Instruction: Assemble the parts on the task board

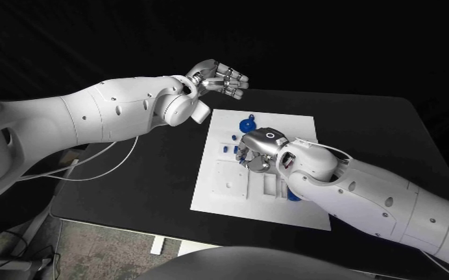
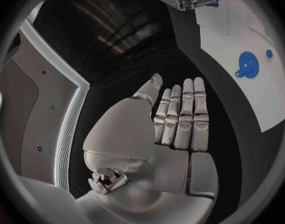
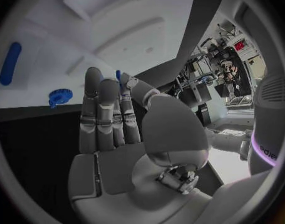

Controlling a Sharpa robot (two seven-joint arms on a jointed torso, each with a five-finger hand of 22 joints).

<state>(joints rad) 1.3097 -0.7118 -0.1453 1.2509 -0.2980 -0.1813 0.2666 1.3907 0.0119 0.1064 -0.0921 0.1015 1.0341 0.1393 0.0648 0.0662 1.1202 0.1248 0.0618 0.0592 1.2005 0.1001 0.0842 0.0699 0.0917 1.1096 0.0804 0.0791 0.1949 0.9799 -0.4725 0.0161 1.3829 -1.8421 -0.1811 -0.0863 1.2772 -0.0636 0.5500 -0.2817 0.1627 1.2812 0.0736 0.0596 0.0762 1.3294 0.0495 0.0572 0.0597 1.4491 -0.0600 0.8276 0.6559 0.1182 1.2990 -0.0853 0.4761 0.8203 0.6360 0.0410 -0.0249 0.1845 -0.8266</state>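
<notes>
The white task board (image 1: 283, 124) lies in the middle of the black table. A blue gear (image 1: 247, 125) sits near its far edge, also in the left wrist view (image 2: 248, 64) and the right wrist view (image 3: 60, 95). My right hand (image 1: 261, 148) hovers low over the board's middle, back up. Its thumb and a fingertip meet on a small blue part (image 3: 118, 74). A long blue piece (image 3: 10, 63) lies farther off on the board (image 3: 49, 45). My left hand (image 1: 218, 80) hangs raised off the board's far left corner, flat and holding nothing (image 2: 179, 119).
Small blue parts (image 1: 226, 144) stand along the board's left side, and another blue piece (image 1: 294, 196) peeks out beside my right forearm. A white cable (image 1: 103, 166) loops over the table's left edge. Bare black tabletop (image 1: 374, 124) lies to the right of the board.
</notes>
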